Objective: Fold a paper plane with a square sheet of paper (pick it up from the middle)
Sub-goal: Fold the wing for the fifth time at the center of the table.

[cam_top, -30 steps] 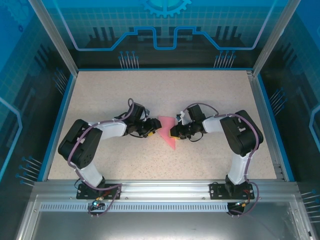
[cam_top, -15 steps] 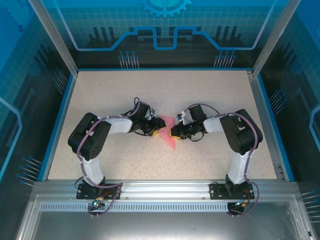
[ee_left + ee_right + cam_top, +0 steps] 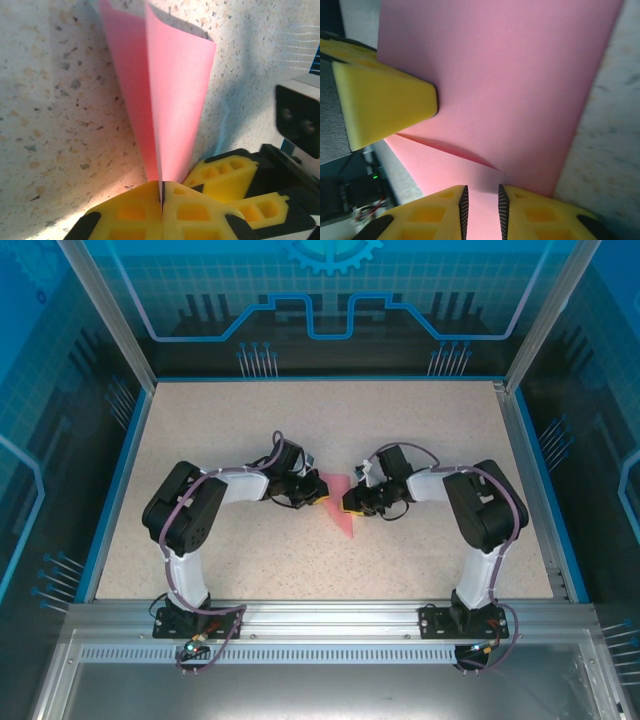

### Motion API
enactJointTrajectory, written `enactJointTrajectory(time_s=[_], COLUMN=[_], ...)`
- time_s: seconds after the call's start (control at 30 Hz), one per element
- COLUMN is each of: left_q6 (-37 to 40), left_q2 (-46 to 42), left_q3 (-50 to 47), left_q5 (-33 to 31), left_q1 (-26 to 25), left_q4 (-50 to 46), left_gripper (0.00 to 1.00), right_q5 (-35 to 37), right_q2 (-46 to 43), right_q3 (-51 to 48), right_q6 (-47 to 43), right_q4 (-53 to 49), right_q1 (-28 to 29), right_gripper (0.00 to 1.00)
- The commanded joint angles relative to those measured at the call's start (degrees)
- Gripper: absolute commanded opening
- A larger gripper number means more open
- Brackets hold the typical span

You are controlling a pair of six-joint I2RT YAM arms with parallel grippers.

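Observation:
The pink sheet of paper (image 3: pixel 340 512) is folded into a narrow pointed shape and sits mid-table between the two arms. In the left wrist view it stands on edge as two leaves (image 3: pixel 172 90) meeting at a crease. My left gripper (image 3: pixel 161 187) is shut on its near end, yellow jaws pressed together on the paper. In the top view the left gripper (image 3: pixel 314 494) is at the paper's left side. My right gripper (image 3: pixel 349 506) is at its right side. Its jaws (image 3: pixel 481 190) stand slightly apart, and flat pink paper (image 3: pixel 510 75) with a diagonal fold shows in the gap.
The speckled table (image 3: pixel 330 420) is walled by a blue rim and a metal frame. The right gripper's yellow fingers (image 3: pixel 235 175) sit close beside my left jaws. A left finger (image 3: pixel 385 105) touches the paper in the right wrist view.
The left gripper has slid right to the paper and shut on it. The right gripper has stayed in place, its jaws parting a little.

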Motion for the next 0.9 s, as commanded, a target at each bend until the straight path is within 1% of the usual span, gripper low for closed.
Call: enactJointTrajectory(time_s=[0.0, 0.17, 0.27, 0.33, 0.4, 0.47, 0.53, 0.7, 0.87], left_q6=[-0.6, -1.7, -1.7, -1.5, -1.4, -1.1, -1.1, -0.8, -0.6], left_q2=[-0.2, -1.8, -2.2, -2.4, -2.5, -2.6, -2.6, -2.4, -2.7], left_q3=[0.7, 0.7, 1.2, 1.5, 1.6, 1.6, 1.6, 1.5, 1.5], left_q5=[0.7, 0.5, 0.7, 0.7, 0.6, 0.5, 0.6, 0.6, 0.8], left_q1=[0.1, 0.1, 0.1, 0.1, 0.1, 0.1, 0.1, 0.1, 0.1], left_q4=[-1.4, -2.0, -2.6, -3.1, -3.3, -3.6, -3.5, -3.7, -3.7], left_gripper=[0.01, 0.00, 0.00, 0.00, 0.00, 0.00, 0.00, 0.00, 0.00], right_q5=[12.0, 29.2, 40.5, 46.4, 50.2, 55.8, 61.6, 66.3, 69.3], right_q2=[-6.1, -15.0, -18.4, -18.7, -17.5, -16.1, -14.6, -11.6, -8.6], right_q3=[1.4, -0.7, -3.2, -4.1, -4.3, -3.7, -2.9, -1.5, 1.0], right_q6=[-5.4, -9.4, -11.5, -12.7, -13.7, -13.8, -12.9, -12.8, -11.7], right_q4=[-7.2, -10.5, -10.1, -8.7, -7.8, -7.9, -8.9, -9.4, -10.5], right_q1=[2.4, 9.6, 16.4, 21.0, 24.2, 27.4, 29.9, 32.9, 34.0], right_gripper=[0.27, 0.35, 0.46, 0.47, 0.47, 0.46, 0.48, 0.49, 0.49])
